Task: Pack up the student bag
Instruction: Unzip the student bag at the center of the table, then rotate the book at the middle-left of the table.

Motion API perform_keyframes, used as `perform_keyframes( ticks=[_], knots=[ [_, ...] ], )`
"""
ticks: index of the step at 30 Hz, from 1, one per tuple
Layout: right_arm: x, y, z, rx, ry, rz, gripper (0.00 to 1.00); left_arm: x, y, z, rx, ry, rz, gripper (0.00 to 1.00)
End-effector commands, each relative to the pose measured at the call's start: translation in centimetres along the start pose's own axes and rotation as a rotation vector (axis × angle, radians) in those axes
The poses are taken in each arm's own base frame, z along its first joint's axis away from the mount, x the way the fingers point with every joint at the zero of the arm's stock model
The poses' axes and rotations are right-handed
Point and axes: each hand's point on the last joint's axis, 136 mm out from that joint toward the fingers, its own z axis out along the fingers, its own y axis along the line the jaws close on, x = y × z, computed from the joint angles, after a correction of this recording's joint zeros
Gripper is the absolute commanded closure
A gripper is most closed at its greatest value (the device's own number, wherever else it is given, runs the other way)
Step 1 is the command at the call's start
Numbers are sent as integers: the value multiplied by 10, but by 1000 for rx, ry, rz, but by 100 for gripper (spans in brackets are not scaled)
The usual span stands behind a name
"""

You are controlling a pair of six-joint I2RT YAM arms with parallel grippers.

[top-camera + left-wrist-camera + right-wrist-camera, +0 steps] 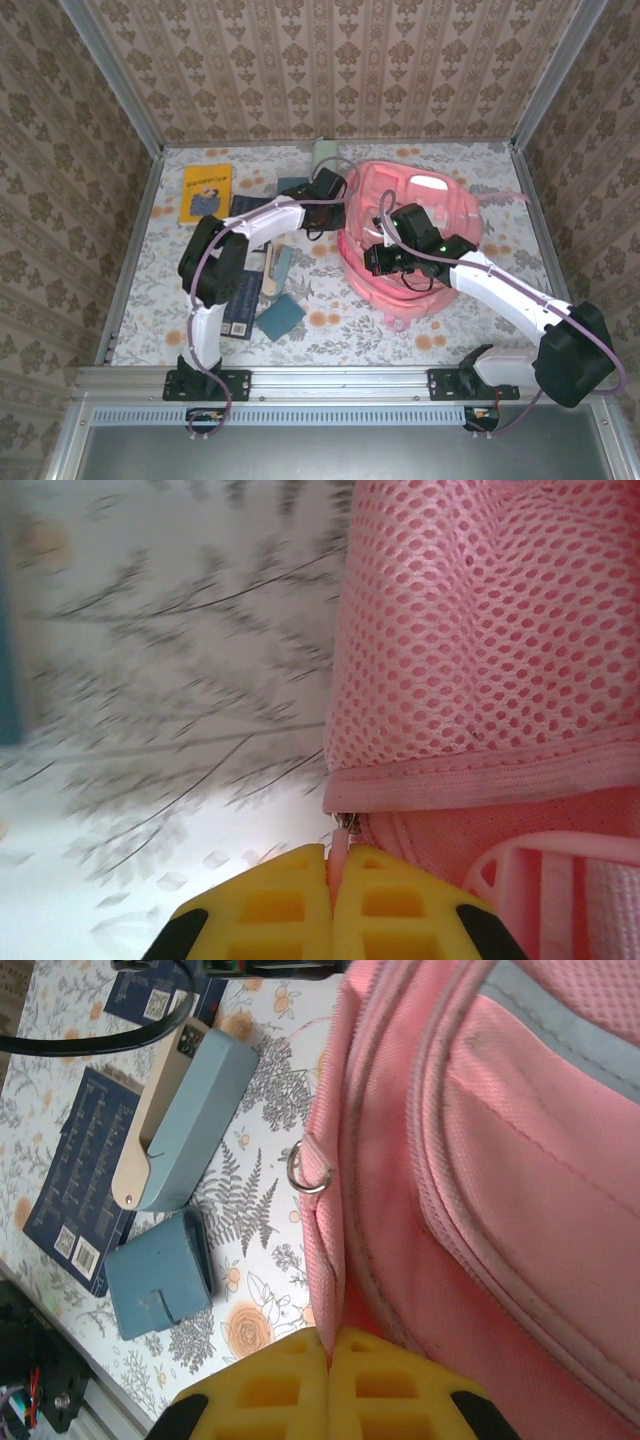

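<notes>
The large soft pink fabric backpack [452,205] lies right of centre on your floral-printed tabletop [160,270]. Your left gripper [331,865] has its jaws clenched on a small tab below the backpack's mesh panel. Your right gripper [330,1348] has its jaws clenched on a pink seam fold.

Light is bright and even, shadows soft. In my left wrist view the table [150,680] is blurred, but the student bag [480,630] mesh is sharp.
</notes>
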Motion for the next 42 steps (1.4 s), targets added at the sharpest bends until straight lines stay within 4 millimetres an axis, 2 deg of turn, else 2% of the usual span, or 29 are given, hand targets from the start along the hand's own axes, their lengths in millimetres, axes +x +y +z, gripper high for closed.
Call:
perform_keyframes(
  ticks=[1, 6, 8, 11, 14, 15, 17, 18, 19, 21, 22, 23, 24, 25, 29, 33, 35, 37, 42],
  knots=[
    [21, 25, -16, -92, 123, -41, 100, -49, 93, -21, -291, -236, -193, 100],
    [23, 26, -20, -92, 136, -58, 100, -47, 87, -13, -260, -213, -176, 100],
    [21, 25, -20, -80, 133, -62, 100, -49, 79, -10, -221, -203, -158, 100],
    [15, 24, -18, -66, 124, -70, 100, -49, 67, -19, -183, -212, -124, 100],
    [8, 27, -11, -75, 122, -64, 100, -46, 59, -39, -154, -229, -99, 76],
    [8, 28, -8, -79, 128, -63, 100, -44, 58, -47, -142, -231, -95, 62],
    [7, 25, -3, -68, 132, -59, 100, -40, 57, -62, -119, -236, -92, 44],
    [7, 24, -1, -61, 134, -57, 93, -38, 57, -72, -109, -242, -90, 36],
    [6, 22, 1, -51, 134, -54, 83, -35, 58, -80, -102, -242, -88, 32],
    [5, 19, 3, -36, 129, -43, 79, -28, 59, -93, -89, -232, -79, 28],
    [4, 17, 3, -24, 120, -35, 73, -24, 60, -101, -85, -230, -73, 28],
    [4, 13, 3, -8, 115, -24, 64, -19, 62, -107, -89, -225, -67, 28],
    [5, 10, 3, 9, 109, -7, 61, -12, 66, -111, -101, -215, -59, 27],
    [-1, 9, 2, 15, 79, -1, 60, -7, 69, -118, -106, -211, -52, 26],
    [0, -2, -2, 63, 25, 51, 55, 17, 86, -135, -127, -189, -41, 22],
    [10, -30, -10, 189, -23, 100, 46, 38, 103, -147, -165, -165, -26, 10],
    [15, -42, -16, 237, -46, 122, 42, 44, 106, -152, -163, -157, -10, 8],
    [18, -43, -21, 234, -71, 135, 41, 52, 121, -159, -221, -151, -26, 1],
    [15, -35, -25, 181, -118, 148, 41, 75, 172, -168, -290, -110, -146, 0]
  ],
)
